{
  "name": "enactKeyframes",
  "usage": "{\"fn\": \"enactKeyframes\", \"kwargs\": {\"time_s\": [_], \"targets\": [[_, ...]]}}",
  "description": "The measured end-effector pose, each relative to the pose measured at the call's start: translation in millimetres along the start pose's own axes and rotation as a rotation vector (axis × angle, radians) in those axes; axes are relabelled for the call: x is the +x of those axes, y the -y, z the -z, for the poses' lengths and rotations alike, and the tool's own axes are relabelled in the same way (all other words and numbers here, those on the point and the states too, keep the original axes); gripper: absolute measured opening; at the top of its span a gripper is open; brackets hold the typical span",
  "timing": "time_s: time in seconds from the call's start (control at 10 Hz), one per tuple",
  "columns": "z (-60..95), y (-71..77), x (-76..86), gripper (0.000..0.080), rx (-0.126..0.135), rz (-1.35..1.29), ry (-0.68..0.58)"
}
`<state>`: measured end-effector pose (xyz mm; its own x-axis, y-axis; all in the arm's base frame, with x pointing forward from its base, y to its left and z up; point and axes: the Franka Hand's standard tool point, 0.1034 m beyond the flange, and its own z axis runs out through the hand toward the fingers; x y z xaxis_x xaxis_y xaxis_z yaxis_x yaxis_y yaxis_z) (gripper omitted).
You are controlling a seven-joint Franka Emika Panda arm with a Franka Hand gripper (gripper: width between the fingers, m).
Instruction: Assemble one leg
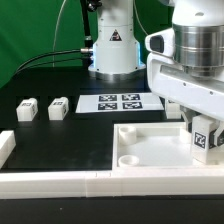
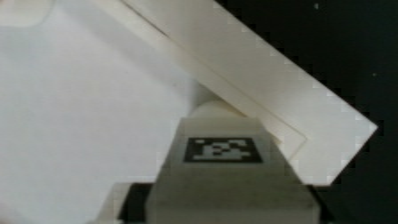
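Claw: our claw is closed on one leg, the jaws pinching its sides with the marker tag facing the exterior camera

Leg in hand: we hold it upright over the near corner of the tray-like part at the exterior view's right; the wrist view shows the tagged face of the leg against the part's white floor and raised wall

Seating: we cannot tell from either view whether the leg's foot is touching the corner socket or is just above it

Open socket: a round socket nearer the exterior view's left of the same part has nothing in it

Spare legs: two more tagged blocks and lie on the black tabletop, well apart from the tray-like part

Marker board: the marker board lies flat beyond the part, near the arm's base

Progress: we judge the pick-up done and the carry to the corner done or nearly so; what is left is to seat or screw the leg home and let go
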<state>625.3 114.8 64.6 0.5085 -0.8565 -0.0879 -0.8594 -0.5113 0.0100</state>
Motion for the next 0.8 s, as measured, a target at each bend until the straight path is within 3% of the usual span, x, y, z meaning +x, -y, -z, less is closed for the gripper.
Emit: {"fn": "enactKeyframes", "kwargs": {"time_s": [0.4, 0.7, 0.8], "targets": [[-0.1, 1.3, -2.3, 0.0294, 0.01, -0.301, 0.026], [-0.2, 1.9, -3.8, 0.0608, 0.012, -0.271, 0.031], [-0.2, 2.0, -3.9, 0.0608, 0.013, -0.24, 0.032]]}}
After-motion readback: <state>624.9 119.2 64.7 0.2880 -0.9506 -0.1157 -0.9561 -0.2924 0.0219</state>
